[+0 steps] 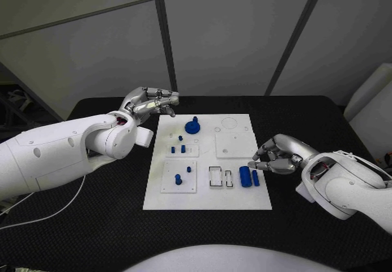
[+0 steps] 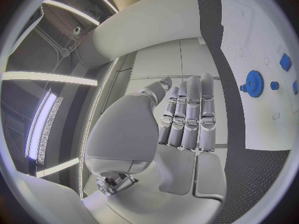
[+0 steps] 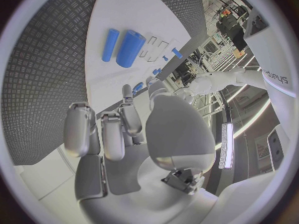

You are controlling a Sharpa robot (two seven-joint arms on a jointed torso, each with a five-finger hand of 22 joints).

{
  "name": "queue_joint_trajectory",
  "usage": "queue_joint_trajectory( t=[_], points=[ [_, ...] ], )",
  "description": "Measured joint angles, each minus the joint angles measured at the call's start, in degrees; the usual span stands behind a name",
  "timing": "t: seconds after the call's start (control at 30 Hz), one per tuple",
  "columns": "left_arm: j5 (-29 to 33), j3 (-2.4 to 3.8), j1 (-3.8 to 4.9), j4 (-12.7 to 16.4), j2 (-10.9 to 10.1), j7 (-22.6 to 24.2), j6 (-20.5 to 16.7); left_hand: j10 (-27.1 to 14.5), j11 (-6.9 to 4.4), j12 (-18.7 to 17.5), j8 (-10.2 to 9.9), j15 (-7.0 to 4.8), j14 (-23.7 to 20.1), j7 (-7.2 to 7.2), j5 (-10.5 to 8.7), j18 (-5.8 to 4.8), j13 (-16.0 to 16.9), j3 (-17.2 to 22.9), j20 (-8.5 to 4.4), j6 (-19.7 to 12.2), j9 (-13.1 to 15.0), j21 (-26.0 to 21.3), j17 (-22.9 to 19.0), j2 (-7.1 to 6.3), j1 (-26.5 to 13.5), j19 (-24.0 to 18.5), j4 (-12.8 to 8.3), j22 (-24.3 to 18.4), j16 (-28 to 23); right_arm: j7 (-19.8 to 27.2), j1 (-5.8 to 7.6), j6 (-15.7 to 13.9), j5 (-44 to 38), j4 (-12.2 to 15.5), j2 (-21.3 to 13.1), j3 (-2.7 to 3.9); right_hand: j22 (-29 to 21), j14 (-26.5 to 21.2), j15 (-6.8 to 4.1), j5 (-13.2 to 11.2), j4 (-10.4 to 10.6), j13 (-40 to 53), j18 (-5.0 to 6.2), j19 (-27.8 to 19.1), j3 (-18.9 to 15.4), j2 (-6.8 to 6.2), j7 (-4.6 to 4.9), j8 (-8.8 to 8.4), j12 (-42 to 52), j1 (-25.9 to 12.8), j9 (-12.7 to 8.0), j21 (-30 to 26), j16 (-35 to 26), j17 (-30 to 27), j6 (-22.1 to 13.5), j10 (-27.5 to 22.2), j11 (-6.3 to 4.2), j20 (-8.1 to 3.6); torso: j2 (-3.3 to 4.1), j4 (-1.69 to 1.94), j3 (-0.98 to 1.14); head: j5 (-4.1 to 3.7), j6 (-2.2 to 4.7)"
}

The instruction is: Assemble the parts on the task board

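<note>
Both empty hands beside task board

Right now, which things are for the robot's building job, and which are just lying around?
For the job:
task board
blue gear
two blue cylinders
small blue pegs
left hand
right hand

Just lying about:
black table
white cable

A robotics lab or test cell, by every sign. Black textured surface set up as a work station, closed in behind by plain grey partition panels with dark seams. Long strip lights overhead. Racks and cluttered equipment farther back, nothing domestic about any of it.
</note>
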Motion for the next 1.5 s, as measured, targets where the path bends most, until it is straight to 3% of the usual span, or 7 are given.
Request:
queue_joint_trajectory(
  t=[0.4,0.97,1.5],
  points=[
    [0.2,0.00,0.00,0.1,-0.3,0.0,0.0,0.0,0.00,0.0,0.0,0.00,0.0,0.00,0.00,0.00,0.0,0.0,0.00,0.0,0.0,0.0,0.0,0.00,0.0,0.0,0.0,0.0,0.0,-5.8,-1.77,1.2,-6.3,0.1,1.1,-0.09,0.0,0.0,0.00,0.0,1.6,0.8,0.01,0.2,-2.4,-0.23,-0.19,1.06,0.0,0.2,1.4,0.2,0.0,0.0,-0.7,0.0,0.00,0.20,0.04,0.05,0.01,-0.09,-0.32],
    [0.3,0.00,0.00,0.1,-0.3,0.0,0.0,0.0,0.00,0.2,0.0,0.00,0.0,0.00,0.00,0.00,0.0,0.0,0.00,0.0,0.0,0.0,0.0,0.00,0.0,0.0,0.0,0.0,0.0,-8.1,-3.05,2.1,-9.5,0.6,2.6,-0.14,0.0,0.0,0.01,0.0,3.3,1.4,0.02,0.2,-4.2,0.09,-0.17,2.16,0.0,0.5,2.6,0.4,0.0,0.0,-1.1,0.0,0.00,0.20,0.09,0.03,0.03,0.16,-0.72],
    [0.4,0.00,0.00,0.2,-0.3,0.0,0.0,0.0,0.00,0.2,0.0,0.00,0.0,0.00,0.00,0.01,0.0,0.0,0.00,0.0,0.0,0.0,0.0,0.00,0.0,0.0,0.0,0.0,0.0,-9.0,-4.72,3.5,-10.3,-2.5,6.3,-0.10,0.0,0.0,0.01,0.0,3.7,1.4,0.02,0.2,-4.6,0.31,-0.17,2.50,0.0,0.8,3.2,0.4,0.0,0.0,-1.1,0.0,0.00,0.20,0.04,0.11,0.00,0.44,-0.80]
  ],
)
